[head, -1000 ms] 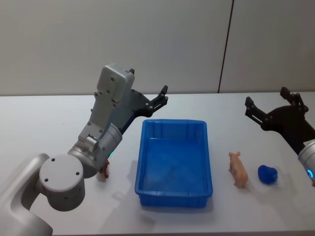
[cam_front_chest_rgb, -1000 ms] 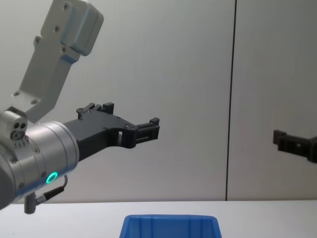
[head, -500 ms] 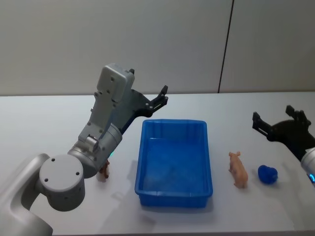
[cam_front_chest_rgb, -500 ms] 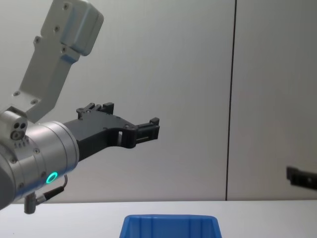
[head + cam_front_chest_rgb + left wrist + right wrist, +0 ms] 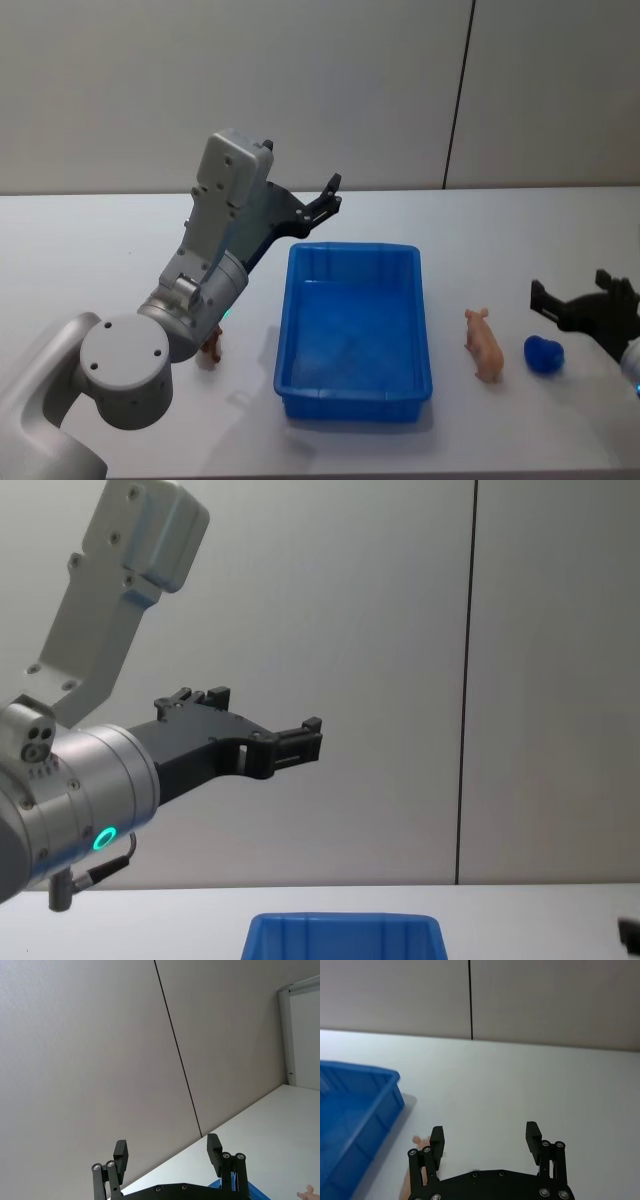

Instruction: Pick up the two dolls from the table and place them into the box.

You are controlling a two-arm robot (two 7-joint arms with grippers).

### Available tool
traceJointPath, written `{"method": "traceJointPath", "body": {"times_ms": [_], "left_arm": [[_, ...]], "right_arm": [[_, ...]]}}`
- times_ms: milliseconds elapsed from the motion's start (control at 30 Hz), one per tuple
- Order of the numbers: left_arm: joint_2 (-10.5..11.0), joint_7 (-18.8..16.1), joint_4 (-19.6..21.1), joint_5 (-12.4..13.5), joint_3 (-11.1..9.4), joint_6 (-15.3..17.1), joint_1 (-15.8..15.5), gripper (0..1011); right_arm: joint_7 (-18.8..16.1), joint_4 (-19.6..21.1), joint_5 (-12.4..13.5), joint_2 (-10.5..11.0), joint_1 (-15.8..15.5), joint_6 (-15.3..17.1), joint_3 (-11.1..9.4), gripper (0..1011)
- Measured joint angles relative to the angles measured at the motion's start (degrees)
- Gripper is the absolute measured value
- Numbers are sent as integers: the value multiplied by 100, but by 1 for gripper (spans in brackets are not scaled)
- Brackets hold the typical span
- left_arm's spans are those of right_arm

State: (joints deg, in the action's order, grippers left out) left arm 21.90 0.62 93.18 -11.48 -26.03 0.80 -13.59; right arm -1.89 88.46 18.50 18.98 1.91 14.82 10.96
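Right gripper point(image 5: 572, 292), head view: open, low over the table point(image 5: 80, 250), beside the blue lump point(image 5: 543, 354) and near the pink pig point(image 5: 484, 345) lying right of the box point(image 5: 283, 340). Brown animal point(image 5: 211, 349) stands left of the box, half hidden by the left arm. Left wrist view: left gripper point(image 5: 167, 1152) open, raised, facing the wall. Right wrist view: fingers spread, pig peeking past one. Pig likely light, hard, slick, so pinch across the flanks mid-body.

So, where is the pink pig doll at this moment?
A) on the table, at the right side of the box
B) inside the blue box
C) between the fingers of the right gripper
A: the pink pig lies on the white table, just right of the box and apart from it.
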Motion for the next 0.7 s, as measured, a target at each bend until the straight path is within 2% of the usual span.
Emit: {"method": "traceJointPath", "body": {"times_ms": [333,700], "left_arm": [[0,0,0,0,0,0,0,1001],[0,0,0,0,0,0,0,1001]], "right_arm": [[-33,-312,-23,34,-70,231,-20,1001],[-298,-847,-119,15,17,156,-12,1001]]}}
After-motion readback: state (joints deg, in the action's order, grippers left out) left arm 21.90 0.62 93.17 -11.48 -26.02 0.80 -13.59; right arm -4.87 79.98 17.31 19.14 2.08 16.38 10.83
